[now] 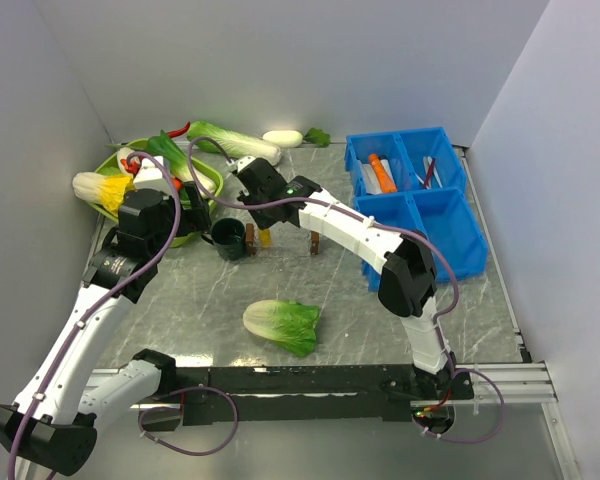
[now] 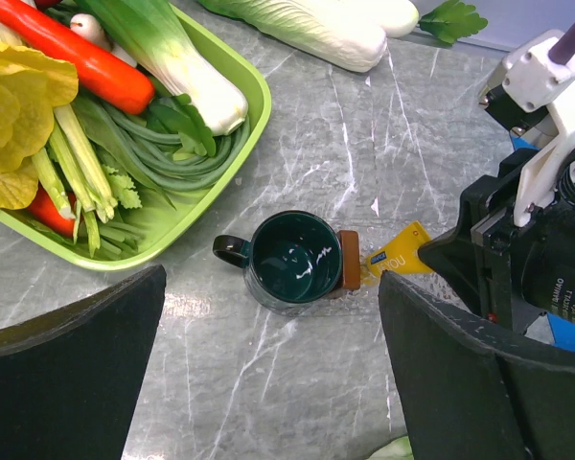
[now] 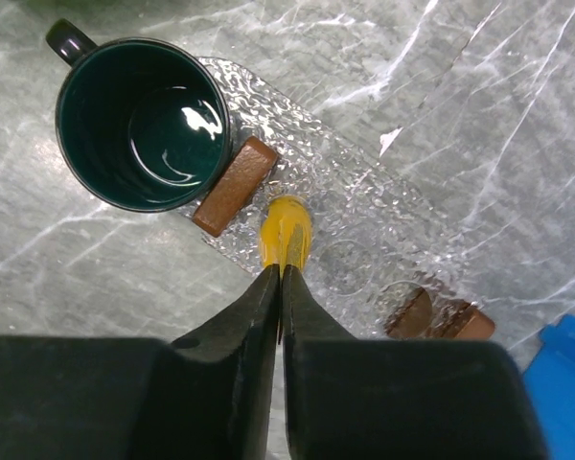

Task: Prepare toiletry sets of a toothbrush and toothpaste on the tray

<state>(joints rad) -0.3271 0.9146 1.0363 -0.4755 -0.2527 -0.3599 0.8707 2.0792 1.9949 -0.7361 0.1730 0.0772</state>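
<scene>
A: Left side status?
B: The left gripper point(image 2: 273, 287) is held wide open with nothing between its fingers, above the mug point(image 2: 294, 259). A green dish point(image 2: 257, 101) packed with vegetables is seen just left of the mug.
A: Mug vs tray?
B: The mug is stood upright and butted against the brown block point(image 3: 235, 185) at 1 end of the clear tray point(image 3: 364, 220). A 2nd block point(image 3: 441, 321) is seen at the tray's other end.
A: Toothpaste?
B: 1 yellow toothpaste tube point(image 3: 286, 230) is pinched at its flat end by the right gripper point(image 3: 280, 273), with the jaws narrowed to a slit. The tube is pointed down over the clear tray, its lower end just beside the mug-side block. Whether the tray surface is touched can't be told.
A: Anything nearer the bases?
B: 1 cabbage point(image 1: 283, 325) is laid on the table point(image 1: 180, 300), well apart from the tray.
A: Right side?
B: A blue bin point(image 1: 450, 235) with 4 compartments is placed there. The orange toothpaste tube point(image 1: 382, 173) is laid in the rear-left compartment and a reddish toothbrush point(image 1: 429, 170) in the rear-right. Both are well apart from the clear tray.
</scene>
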